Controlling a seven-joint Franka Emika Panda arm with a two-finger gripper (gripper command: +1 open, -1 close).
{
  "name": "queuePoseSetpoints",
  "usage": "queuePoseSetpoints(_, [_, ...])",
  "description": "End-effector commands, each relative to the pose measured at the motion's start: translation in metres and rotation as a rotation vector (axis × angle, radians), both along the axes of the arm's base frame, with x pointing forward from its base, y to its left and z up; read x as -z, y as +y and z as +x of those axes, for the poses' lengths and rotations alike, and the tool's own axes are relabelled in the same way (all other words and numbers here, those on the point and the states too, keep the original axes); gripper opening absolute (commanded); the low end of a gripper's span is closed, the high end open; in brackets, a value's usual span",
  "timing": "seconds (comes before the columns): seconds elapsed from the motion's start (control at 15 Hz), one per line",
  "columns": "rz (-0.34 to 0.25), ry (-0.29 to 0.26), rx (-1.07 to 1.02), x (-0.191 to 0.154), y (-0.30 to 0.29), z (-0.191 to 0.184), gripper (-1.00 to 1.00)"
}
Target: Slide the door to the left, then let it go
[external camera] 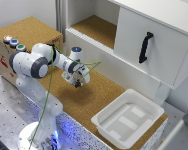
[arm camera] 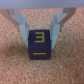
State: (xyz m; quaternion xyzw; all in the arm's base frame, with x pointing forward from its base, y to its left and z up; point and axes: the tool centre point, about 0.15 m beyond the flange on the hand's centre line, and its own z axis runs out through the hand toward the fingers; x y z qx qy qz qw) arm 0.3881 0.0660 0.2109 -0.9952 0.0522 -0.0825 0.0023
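The door (external camera: 146, 47) with its black handle (external camera: 145, 47) stands on the cabinet's side toward the exterior view's right, untouched, so the whole slide remains, while the claw (external camera: 77, 80) hangs well apart, open around a dark numbered cube (arm camera: 41, 47) on the tabletop (external camera: 94, 97).

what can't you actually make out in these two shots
- Exterior view: the gripper is too small and blurred to tell whether it holds anything or touches the cork.
- Wrist view: the door and its black handle are out of frame.
- Wrist view: the dark cube sits between the fingers, but blur hides whether they touch it.
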Motion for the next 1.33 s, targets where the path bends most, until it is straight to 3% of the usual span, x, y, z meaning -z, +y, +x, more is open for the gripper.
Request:
queuePoseSetpoints(0.0, [-0.020, 0.040, -0.017, -0.037, 0.016, -0.003, -1.00])
queuePoseSetpoints(0.2, [-0.063, 0.085, -0.201, -0.036, 0.030, -0.003, -1.00])
queuePoseSetpoints(0.33, [-0.129, 0.104, -0.363, -0.024, 0.031, -0.002, -1.00])
queuePoseSetpoints(0.53, [-0.111, 0.073, -0.760, -0.015, 0.014, -0.001, -1.00])
queuePoseSetpoints(0.67, [-0.060, 0.027, -0.976, -0.018, 0.005, -0.007, -1.00])
queuePoseSetpoints(0.73, [-0.018, 0.023, -1.085, -0.017, 0.005, -0.008, -1.00])
queuePoseSetpoints(0.8, [0.017, 0.054, -1.240, -0.015, 0.010, -0.011, -1.00])
queuePoseSetpoints(0.87, [0.000, 0.070, -1.369, -0.014, 0.017, -0.015, -1.00])
queuePoseSetpoints(1.2, [-0.105, 0.023, -1.641, -0.016, 0.046, 0.002, -1.00])
queuePoseSetpoints(1.27, [-0.067, 0.033, -1.666, -0.022, 0.051, 0.014, -1.00])
